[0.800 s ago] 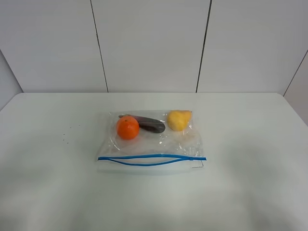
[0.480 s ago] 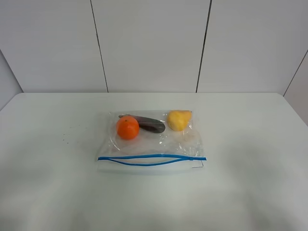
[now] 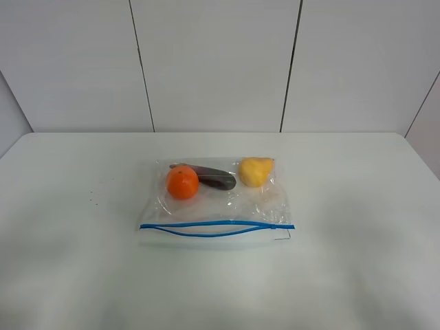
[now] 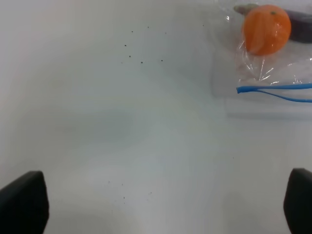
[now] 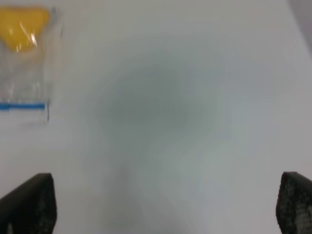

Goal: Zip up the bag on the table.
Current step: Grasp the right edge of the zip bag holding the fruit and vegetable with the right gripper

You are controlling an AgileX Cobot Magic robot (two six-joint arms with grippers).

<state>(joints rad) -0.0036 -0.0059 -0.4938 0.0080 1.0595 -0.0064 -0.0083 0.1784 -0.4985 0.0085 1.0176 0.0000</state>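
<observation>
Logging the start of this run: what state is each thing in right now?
bag: lying flat on the table, ungripped.
zipper strip: open along most of its length.
orange: inside the bag.
eggplant: inside the bag.
pear: inside the bag.
left gripper: open, empty.
right gripper: open, empty.

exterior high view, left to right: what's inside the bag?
In the bag: orange → eggplant → pear.
</observation>
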